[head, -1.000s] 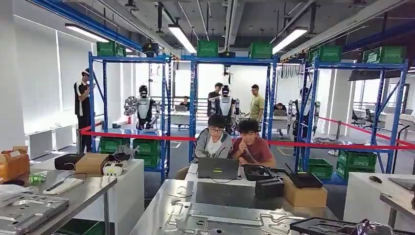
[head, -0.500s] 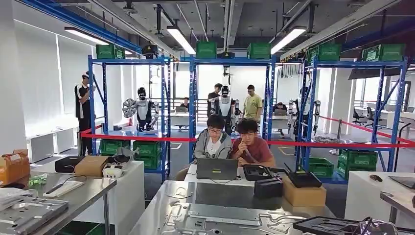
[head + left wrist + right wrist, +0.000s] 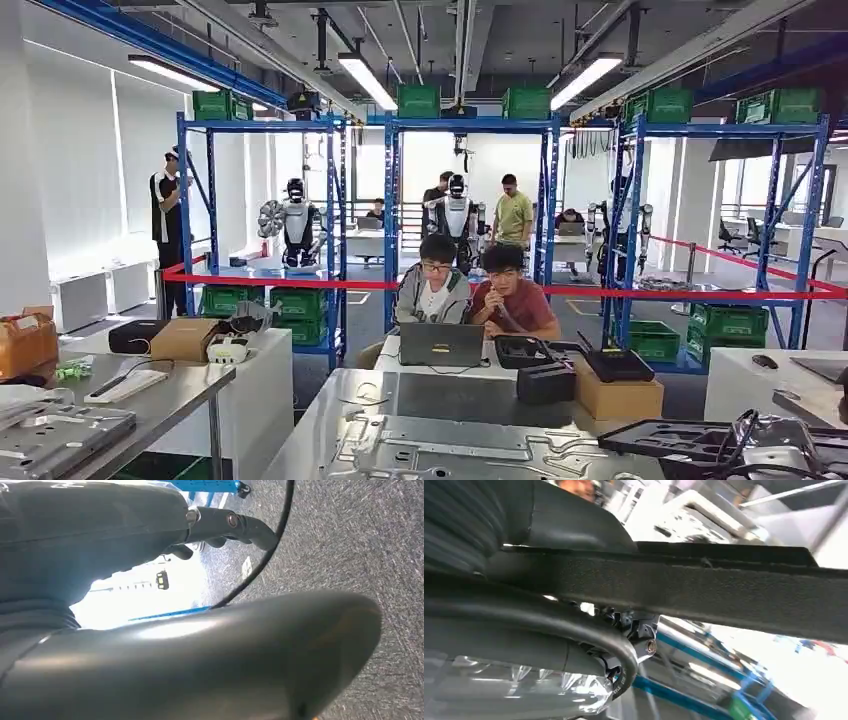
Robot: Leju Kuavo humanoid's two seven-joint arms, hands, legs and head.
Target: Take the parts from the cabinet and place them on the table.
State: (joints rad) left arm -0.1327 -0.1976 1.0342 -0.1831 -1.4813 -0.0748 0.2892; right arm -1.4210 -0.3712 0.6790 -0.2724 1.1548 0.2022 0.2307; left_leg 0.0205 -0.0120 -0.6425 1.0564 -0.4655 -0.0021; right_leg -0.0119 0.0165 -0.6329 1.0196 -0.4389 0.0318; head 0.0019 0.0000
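A steel bench fills the lower centre of the head view, a flat stamped metal part lying on it; two people sit behind a laptop at its far end; blue racks topped with green crates cross the middle of the frame, red tape strung between them. At lower right a black tray-like part, cut off by the frame edge, sits over the bench edge; in the right wrist view the right robot hand lies against a dark bar, its grip hard to make out; the left robot hand hangs over grey carpet, fingers curled, holding nothing.
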